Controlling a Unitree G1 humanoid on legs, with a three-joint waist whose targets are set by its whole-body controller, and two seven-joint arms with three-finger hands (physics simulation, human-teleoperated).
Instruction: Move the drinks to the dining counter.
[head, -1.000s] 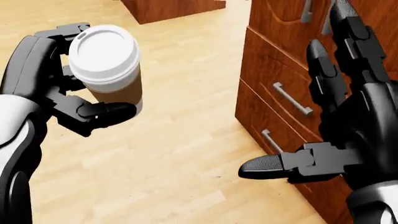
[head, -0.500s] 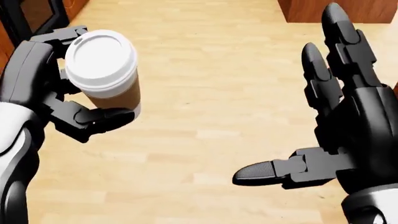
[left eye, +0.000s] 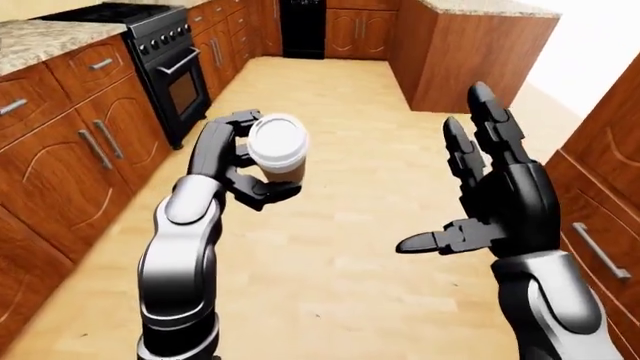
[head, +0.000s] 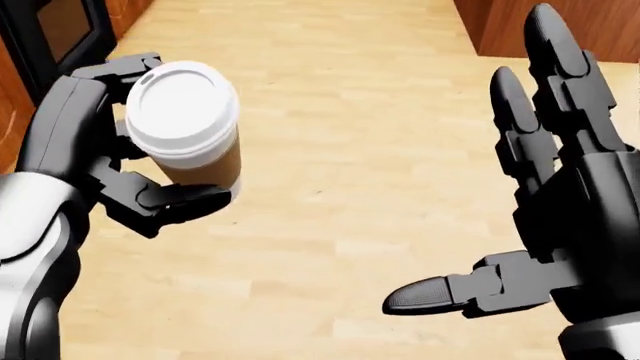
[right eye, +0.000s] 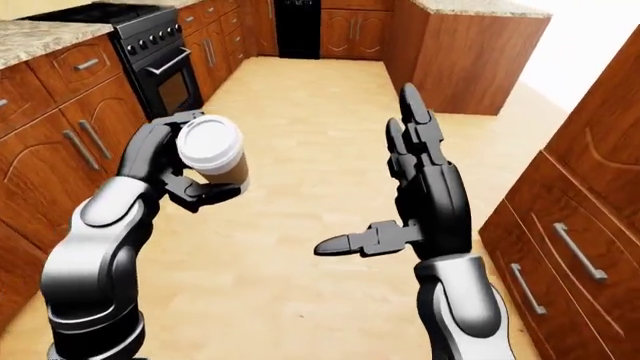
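Note:
A brown paper coffee cup (head: 190, 127) with a white lid is held upright in my left hand (head: 125, 161), whose black fingers (head: 170, 201) close round its side; the same cup (left eye: 277, 150) shows at mid-left of the left-eye view. My right hand (head: 520, 202) is raised on the right with fingers spread and thumb (head: 440, 292) pointing left, holding nothing. Both hands hover above the wooden floor. No dining counter top is identifiable for certain.
Brown cabinets (left eye: 70, 142) and a black oven (left eye: 165, 60) line the left. A drawer unit (right eye: 570, 247) stands close on the right. A granite-topped counter block (left eye: 480, 45) and a black appliance (left eye: 302, 26) lie at the top. Light wooden floor (left eye: 330, 247) runs between them.
The whole picture has shifted as the camera turned: the drawer unit left the head view and floor now fills it. The cup stays held in my left hand; the right hand stays spread.

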